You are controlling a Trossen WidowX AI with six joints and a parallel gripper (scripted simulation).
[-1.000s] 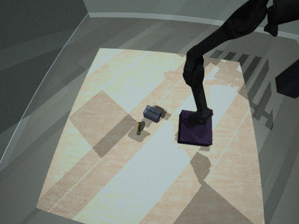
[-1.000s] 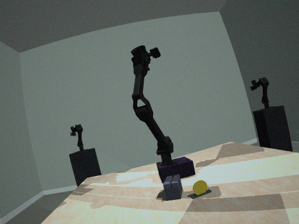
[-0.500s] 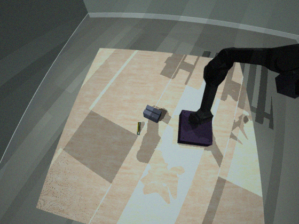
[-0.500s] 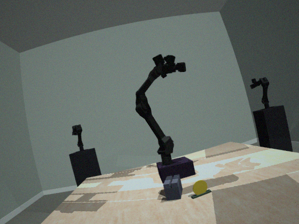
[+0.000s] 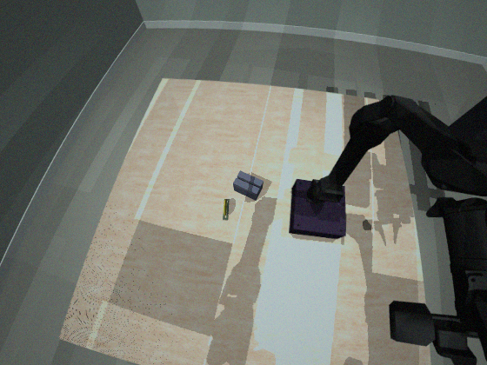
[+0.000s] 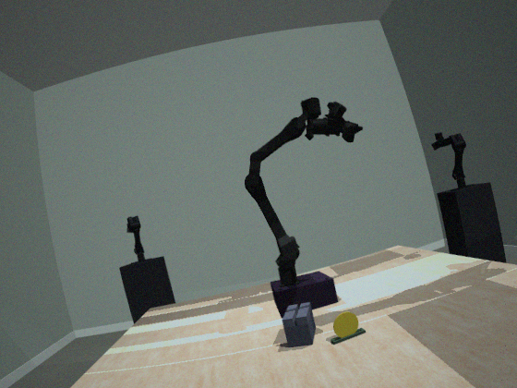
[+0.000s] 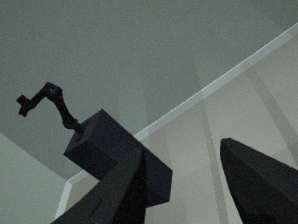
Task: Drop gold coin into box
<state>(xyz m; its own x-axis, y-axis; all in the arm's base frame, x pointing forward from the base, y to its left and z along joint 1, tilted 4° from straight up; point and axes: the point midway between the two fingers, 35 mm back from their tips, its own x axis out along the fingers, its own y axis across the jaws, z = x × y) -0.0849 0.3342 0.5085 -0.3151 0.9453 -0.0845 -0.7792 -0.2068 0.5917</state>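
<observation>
The gold coin (image 5: 226,205) (image 6: 345,324) stands upright on its edge in the dark-green holder (image 5: 225,217) (image 6: 337,340). The closed grey box (image 5: 244,189) (image 6: 300,332) stands beside the holder, with a narrow slot across its lid. My gripper (image 7: 182,152) is open, with its fingers partly apart and nothing between them. In the exterior view it is high above the table, far from coin and box, and points sideways to the right. The coin, holder and box are not in the wrist view.
The wooden table (image 5: 196,152) (image 6: 194,360) carries the arm's dark purple base block (image 5: 318,217) (image 6: 314,291), near the grey box. Two dark pedestals (image 6: 148,286) (image 6: 471,222) with small arms stand beyond the table. One pedestal (image 7: 90,150) shows behind the fingers in the wrist view.
</observation>
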